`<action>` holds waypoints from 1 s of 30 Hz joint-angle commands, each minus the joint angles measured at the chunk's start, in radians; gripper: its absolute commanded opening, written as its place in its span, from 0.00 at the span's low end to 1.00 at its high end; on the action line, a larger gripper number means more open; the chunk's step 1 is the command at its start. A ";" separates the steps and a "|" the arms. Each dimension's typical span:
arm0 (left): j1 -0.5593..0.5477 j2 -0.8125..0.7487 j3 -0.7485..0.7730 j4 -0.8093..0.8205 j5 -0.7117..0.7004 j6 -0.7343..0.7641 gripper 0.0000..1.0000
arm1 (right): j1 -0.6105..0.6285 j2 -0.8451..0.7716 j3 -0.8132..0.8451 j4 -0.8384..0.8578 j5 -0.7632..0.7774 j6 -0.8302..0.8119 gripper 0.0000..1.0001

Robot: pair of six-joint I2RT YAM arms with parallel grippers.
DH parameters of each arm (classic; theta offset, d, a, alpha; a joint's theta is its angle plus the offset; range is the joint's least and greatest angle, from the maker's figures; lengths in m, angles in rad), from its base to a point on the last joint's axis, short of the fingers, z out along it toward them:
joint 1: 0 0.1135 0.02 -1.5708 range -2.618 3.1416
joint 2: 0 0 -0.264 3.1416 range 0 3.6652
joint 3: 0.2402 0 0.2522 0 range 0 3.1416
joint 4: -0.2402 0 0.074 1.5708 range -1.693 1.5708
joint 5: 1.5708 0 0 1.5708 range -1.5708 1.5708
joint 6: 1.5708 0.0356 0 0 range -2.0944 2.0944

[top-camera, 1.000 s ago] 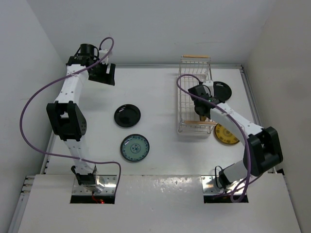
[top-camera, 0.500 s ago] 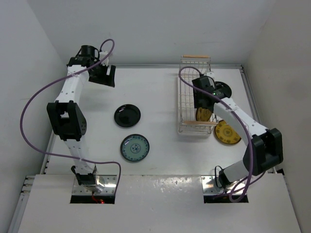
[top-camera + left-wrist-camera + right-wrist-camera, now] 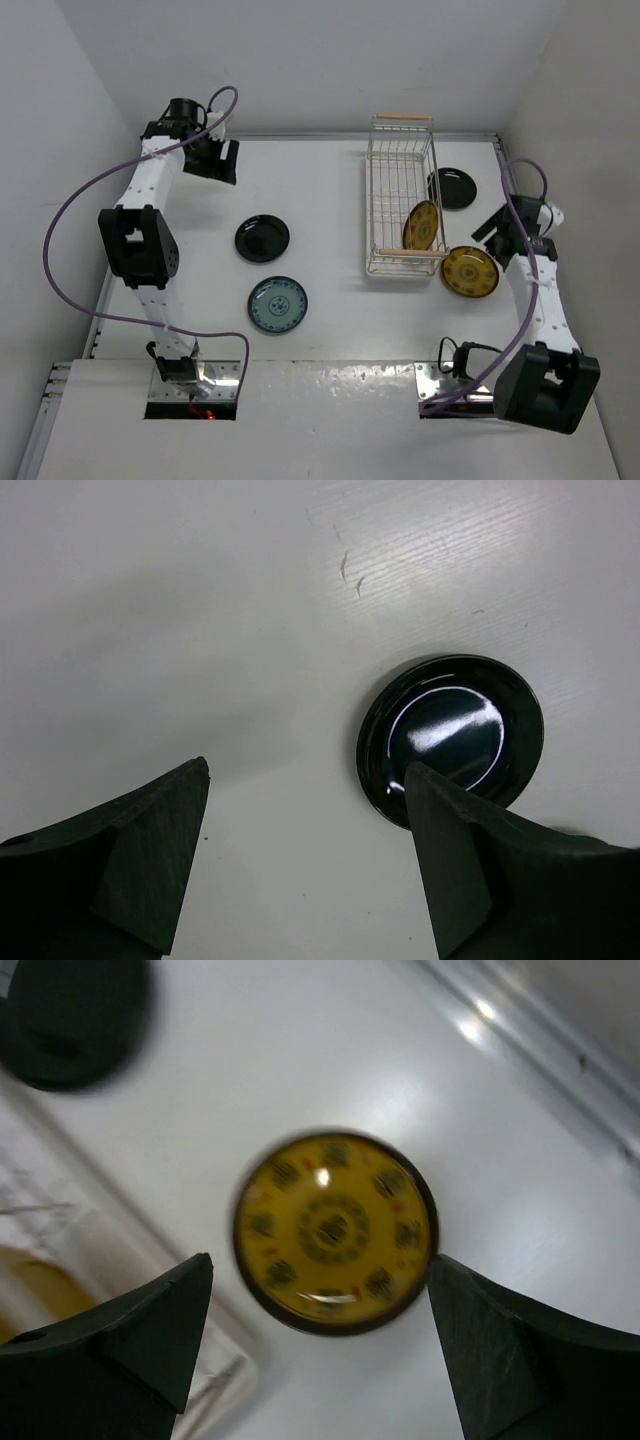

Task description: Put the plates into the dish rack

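The white wire dish rack (image 3: pixel 390 180) stands at the back right, and a mustard-yellow plate (image 3: pixel 421 225) stands on edge in its near end. A second yellow plate (image 3: pixel 470 271) lies flat just right of the rack's near corner, under my open, empty right gripper (image 3: pixel 494 231); in the right wrist view this plate (image 3: pixel 335 1230) lies between the fingers (image 3: pixel 130 1340). One black plate (image 3: pixel 453 187) lies right of the rack. Another black plate (image 3: pixel 262 238) and a teal plate (image 3: pixel 277 304) lie at centre left. My left gripper (image 3: pixel 214 160) hangs open at the back left, high above bare table, behind and left of a black plate (image 3: pixel 450 735).
White walls close in the table on the left, back and right. A raised metal strip (image 3: pixel 540 1050) runs along the table's right edge, close to my right arm. The rack's wire corner (image 3: pixel 60 1250) shows blurred at the left of the right wrist view.
My right gripper opened and left a yellow plate standing in the rack. It then swung out to the right, over the yellow plate on the table. The left arm barely moved.
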 commanded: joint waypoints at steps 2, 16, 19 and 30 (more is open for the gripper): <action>0.008 0.016 -0.052 0.009 0.002 0.037 0.83 | -0.089 -0.016 -0.220 0.043 -0.110 0.169 0.86; 0.008 0.016 -0.194 0.009 -0.051 0.092 0.82 | -0.205 0.029 -0.587 0.446 -0.218 0.320 0.64; 0.017 0.007 -0.194 0.009 -0.051 0.092 0.82 | -0.205 0.033 -0.601 0.450 -0.157 0.401 0.56; 0.017 0.007 -0.194 0.009 -0.051 0.092 0.82 | -0.218 0.099 -0.601 0.471 -0.106 0.481 0.06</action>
